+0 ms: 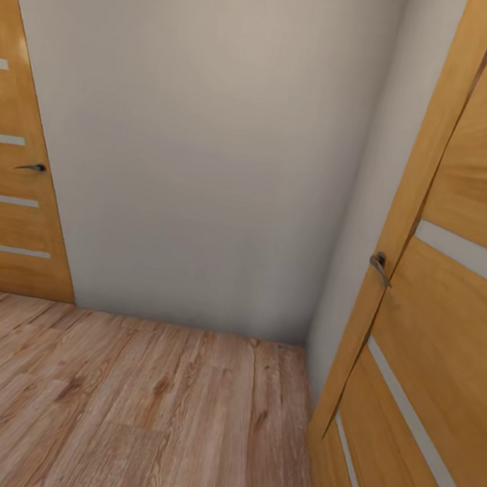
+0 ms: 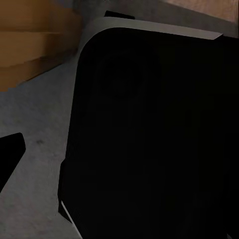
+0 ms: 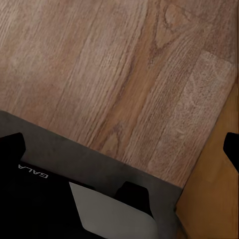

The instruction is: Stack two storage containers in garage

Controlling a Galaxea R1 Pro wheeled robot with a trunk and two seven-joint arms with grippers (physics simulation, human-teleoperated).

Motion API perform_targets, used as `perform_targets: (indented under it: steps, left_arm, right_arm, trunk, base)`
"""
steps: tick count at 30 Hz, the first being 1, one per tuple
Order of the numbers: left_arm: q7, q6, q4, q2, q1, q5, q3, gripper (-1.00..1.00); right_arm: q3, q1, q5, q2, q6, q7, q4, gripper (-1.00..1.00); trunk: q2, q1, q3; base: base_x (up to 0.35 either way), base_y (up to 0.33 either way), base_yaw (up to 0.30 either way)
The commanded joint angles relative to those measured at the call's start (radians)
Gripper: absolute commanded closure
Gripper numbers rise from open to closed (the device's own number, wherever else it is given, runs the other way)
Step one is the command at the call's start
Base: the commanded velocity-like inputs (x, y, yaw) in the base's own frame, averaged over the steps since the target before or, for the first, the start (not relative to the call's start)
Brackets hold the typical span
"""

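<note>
The light wood-plank floor point(image 1: 122, 404) is seen below a plain grey wall point(image 1: 211, 139), flanked by two honey-coloured wooden doors point(image 1: 451, 302) with metal handles point(image 1: 379, 266); the right gripper's jaws are open.

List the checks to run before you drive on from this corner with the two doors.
1. Way straight ahead free: not ok. A plain wall closes the corner.
2. On garage concrete: ok. The floor under the robot is grey concrete.
3. Right door passable: cannot tell. It stands at an angle close by, with its handle facing the robot, and what lies behind it is hidden.
4. Left door open: cannot tell from this angle.
5. Right tool carrying a bin: not ok. Its fingers stand wide apart with bare planks between them.
</note>
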Motion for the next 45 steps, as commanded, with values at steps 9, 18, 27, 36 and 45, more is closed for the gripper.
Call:
perform_targets:
  steps: [9,18,27,36,45]
  left_arm:
    - [0.001,-0.001,-0.001,0.000,0.000,0.006,0.001,-1.00]
    - [0.001,-0.001,-0.001,0.000,0.000,0.006,0.000,-1.00]
    - [0.001,-0.001,-0.001,0.000,0.000,0.006,0.000,-1.00]
    - [0.001,-0.001,-0.001,0.000,0.000,0.007,0.000,-1.00]
    - [0.001,-0.001,-0.001,0.000,0.000,0.007,0.000,-1.00]
  right_arm:
    - [0.008,-0.001,-0.010,0.001,-0.005,-0.001,0.003,-1.00]
    - [0.008,-0.001,-0.010,0.001,-0.005,-0.001,0.003,-1.00]
    - [0.008,-0.001,-0.010,0.001,-0.005,-0.001,0.003,-1.00]
    - [0.008,-0.001,-0.010,0.001,-0.003,-0.002,0.003,-1.00]
    - [0.008,-0.001,-0.010,0.000,-0.004,-0.001,0.003,-1.00]
  trunk:
    - [0.000,0.000,-0.001]
    - [0.000,0.000,-0.001]
    - [0.000,0.000,-0.001]
    - [0.000,0.000,-0.001]
    - [0.000,0.000,-0.001]
  base:
    - [0.167,-0.104,0.000]
    - [0.046,-0.006,0.000]
    - [0.292,0.000,0.000]
    - [0.099,0.000,0.012]
    - [0.001,0.000,0.250]
